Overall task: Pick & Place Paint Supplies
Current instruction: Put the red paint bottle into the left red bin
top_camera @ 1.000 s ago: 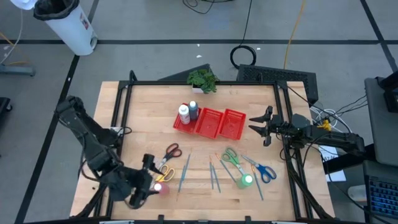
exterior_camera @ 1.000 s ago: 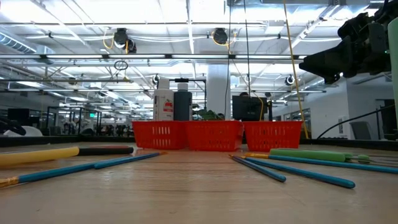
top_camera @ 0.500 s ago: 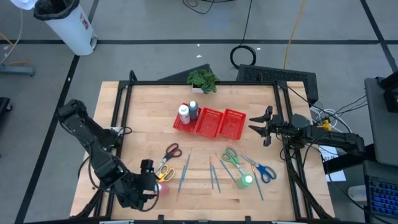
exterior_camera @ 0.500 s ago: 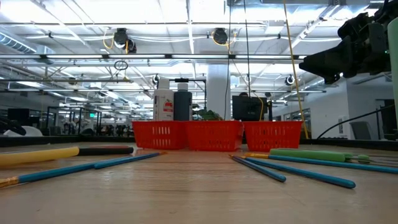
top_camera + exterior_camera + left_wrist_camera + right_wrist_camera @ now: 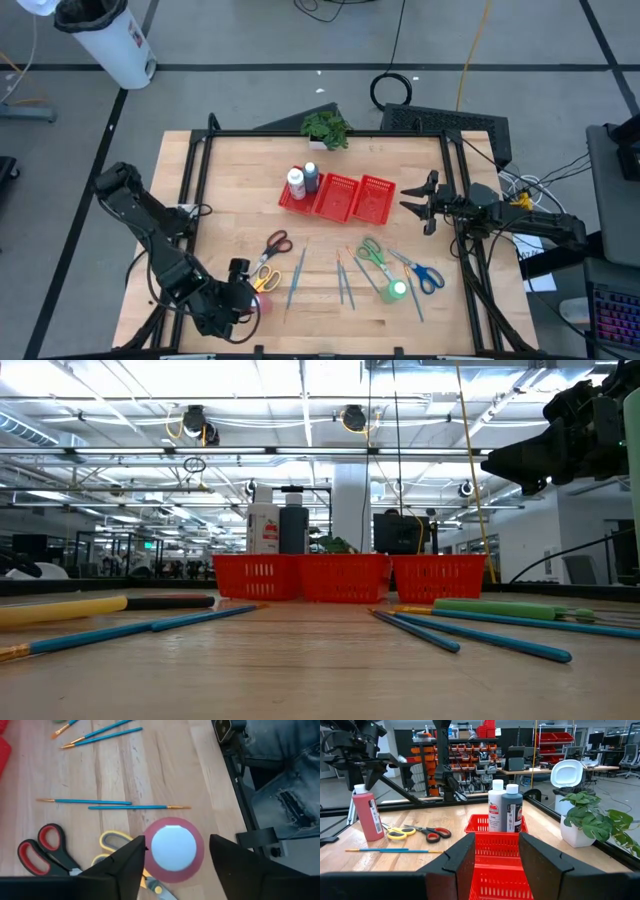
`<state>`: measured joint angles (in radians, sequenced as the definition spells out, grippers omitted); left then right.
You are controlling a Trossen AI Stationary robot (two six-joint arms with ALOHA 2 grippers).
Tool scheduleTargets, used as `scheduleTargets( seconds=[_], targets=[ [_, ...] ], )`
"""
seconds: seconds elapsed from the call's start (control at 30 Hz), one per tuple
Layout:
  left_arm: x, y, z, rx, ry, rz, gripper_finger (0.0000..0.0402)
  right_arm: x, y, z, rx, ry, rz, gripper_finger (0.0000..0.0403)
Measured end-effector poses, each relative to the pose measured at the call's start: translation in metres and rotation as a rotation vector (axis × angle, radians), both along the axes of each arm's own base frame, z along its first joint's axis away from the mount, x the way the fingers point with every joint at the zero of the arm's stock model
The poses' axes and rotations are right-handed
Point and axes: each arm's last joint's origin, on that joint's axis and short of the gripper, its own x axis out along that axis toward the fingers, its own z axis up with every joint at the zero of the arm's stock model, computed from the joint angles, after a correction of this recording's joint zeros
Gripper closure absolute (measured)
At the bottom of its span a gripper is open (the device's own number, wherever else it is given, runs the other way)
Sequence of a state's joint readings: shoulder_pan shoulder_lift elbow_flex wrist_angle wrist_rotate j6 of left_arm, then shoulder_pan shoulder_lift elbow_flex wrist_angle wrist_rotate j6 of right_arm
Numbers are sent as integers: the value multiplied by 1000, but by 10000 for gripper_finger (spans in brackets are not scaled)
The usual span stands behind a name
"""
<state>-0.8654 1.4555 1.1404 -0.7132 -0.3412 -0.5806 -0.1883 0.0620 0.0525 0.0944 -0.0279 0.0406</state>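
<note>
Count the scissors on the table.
4: red pair and yellow pair left of centre near the left claw; green pair and blue pair on the right. None seem hidden.

Far half of table [image 5: 230, 165] bare wood, open passage left of red mesh tray [image 5: 340, 197]. Two bottles [image 5: 303, 180] block tray's left compartment. Near strip cluttered: scissors [image 5: 272, 244], brushes [image 5: 297, 276], green bottle [image 5: 397, 290]. Potted plant [image 5: 325, 128] at far edge. Left gripper [image 5: 172, 851] straddles pink bottle [image 5: 172, 849], yellow scissors [image 5: 116, 842] touching beside.
</note>
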Motion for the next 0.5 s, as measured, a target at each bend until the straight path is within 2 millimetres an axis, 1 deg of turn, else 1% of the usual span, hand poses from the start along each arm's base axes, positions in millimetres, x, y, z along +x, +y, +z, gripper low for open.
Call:
scheduleTargets(
  seconds=[0.27, 0.4, 0.5],
  targets=[
    [4, 3, 0, -5, -3, 15, 262, 0, 0, 0, 0, 0, 0, 261],
    [9, 7, 1, -8, -9, 38, 279, 0, 0, 0, 0, 0, 0, 261],
    [14, 12, 1, 7, -26, 72, 279, 0, 0, 0, 0, 0, 0, 261]
  ],
)
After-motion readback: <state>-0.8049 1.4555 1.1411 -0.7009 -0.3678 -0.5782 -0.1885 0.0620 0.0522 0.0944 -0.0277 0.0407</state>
